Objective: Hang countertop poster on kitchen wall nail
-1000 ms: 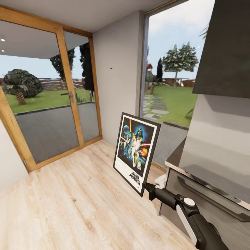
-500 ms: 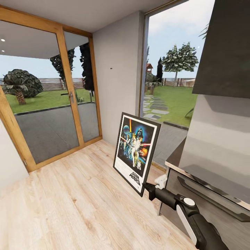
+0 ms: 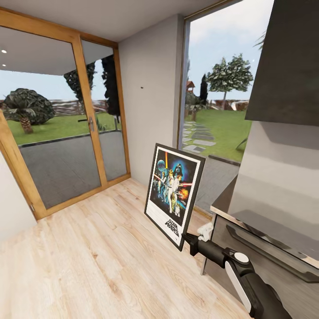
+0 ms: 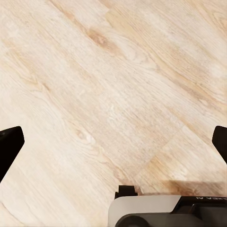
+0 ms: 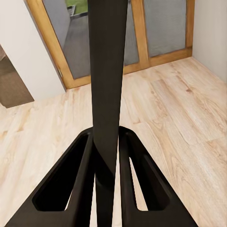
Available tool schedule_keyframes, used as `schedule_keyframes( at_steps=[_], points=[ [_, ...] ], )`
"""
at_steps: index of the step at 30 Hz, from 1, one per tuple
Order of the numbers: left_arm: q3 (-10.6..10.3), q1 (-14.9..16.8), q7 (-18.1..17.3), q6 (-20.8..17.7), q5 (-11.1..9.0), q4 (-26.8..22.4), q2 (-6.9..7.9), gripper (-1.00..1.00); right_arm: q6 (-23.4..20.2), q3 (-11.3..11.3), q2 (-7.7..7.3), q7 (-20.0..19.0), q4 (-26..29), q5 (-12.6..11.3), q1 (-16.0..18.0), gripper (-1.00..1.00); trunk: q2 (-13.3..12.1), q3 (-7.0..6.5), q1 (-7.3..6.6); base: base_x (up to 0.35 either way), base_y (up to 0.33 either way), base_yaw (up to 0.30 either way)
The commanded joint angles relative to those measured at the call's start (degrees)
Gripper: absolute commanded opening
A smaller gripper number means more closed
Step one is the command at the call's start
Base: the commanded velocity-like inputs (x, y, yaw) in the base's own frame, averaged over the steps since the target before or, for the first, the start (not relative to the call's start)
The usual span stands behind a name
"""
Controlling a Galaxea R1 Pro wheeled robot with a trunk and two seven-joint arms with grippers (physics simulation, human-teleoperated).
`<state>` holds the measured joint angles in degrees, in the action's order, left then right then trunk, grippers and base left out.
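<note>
Poster (image 3: pixel 173 195) is off the counter and held in the air over the wood floor (image 3: pixel 88 261), upright and leaning a little, its picture side facing the head camera.

Far left in the head view, a strip of pale wall (image 3: pixel 11 208) meets the timber-framed glass doors (image 3: pixel 66 124), whose frame runs down to the floor. Right of the doors stands a light grey wall panel (image 3: pixel 148 97), plain except for one small dark nail (image 3: pixel 142 87) high up, well above the poster's top edge. Between the doors and the poster the floor lies open, a broad bare stretch reaching toward the camera.

The poster's left edge hangs free over that floor; its top right corner overlaps the tall window (image 3: pixel 217 88) behind it. Its lower right corner sits in the right gripper (image 3: pixel 186 239), whose black fingers are pinched on the frame. In the right wrist view the frame's dark edge (image 5: pixel 108 85) runs straight up between the two fingers (image 5: pixel 80 184), which press it from both sides.

Right of the gripper, the counter (image 3: pixel 223 201) edge and a dark cabinet (image 3: pixel 266 252) with a long handle stand just beside the arm, under a dark hood (image 3: pixel 288 62).

In the left wrist view, the left gripper (image 4: pixel 113 142) is spread wide over bare floor, with nothing between its tips.
</note>
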<state>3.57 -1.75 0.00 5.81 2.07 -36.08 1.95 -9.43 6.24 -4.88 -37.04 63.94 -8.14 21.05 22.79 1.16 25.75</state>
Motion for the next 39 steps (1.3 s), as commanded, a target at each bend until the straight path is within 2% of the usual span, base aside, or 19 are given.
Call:
schedule_keyframes(
  at_steps=[1,19,29,39],
  points=[
    [0.1,0.0,0.0,0.1,0.2,-0.1,-0.02,1.00,-0.6,0.1,-0.04,-0.1,0.0,-0.7,0.0,-1.00,0.1,0.12,0.04,0.000,0.000,0.000],
    [0.6,0.0,0.0,0.4,0.3,0.0,-0.01,1.00,-0.6,0.1,-0.04,-0.1,0.0,-0.7,0.0,-1.00,0.1,0.12,0.04,0.000,0.008,0.000],
    [1.1,0.0,-0.1,0.3,0.3,0.0,0.03,1.00,-0.6,0.1,-0.04,-0.1,0.0,-0.7,0.0,-1.00,0.1,0.12,0.04,0.032,0.246,0.000],
    [1.3,0.0,-0.2,0.3,0.3,0.0,0.06,1.00,-0.6,0.1,-0.04,-0.1,-0.1,-0.7,0.0,-1.00,0.1,0.12,0.04,0.143,0.287,0.000]
  ],
)
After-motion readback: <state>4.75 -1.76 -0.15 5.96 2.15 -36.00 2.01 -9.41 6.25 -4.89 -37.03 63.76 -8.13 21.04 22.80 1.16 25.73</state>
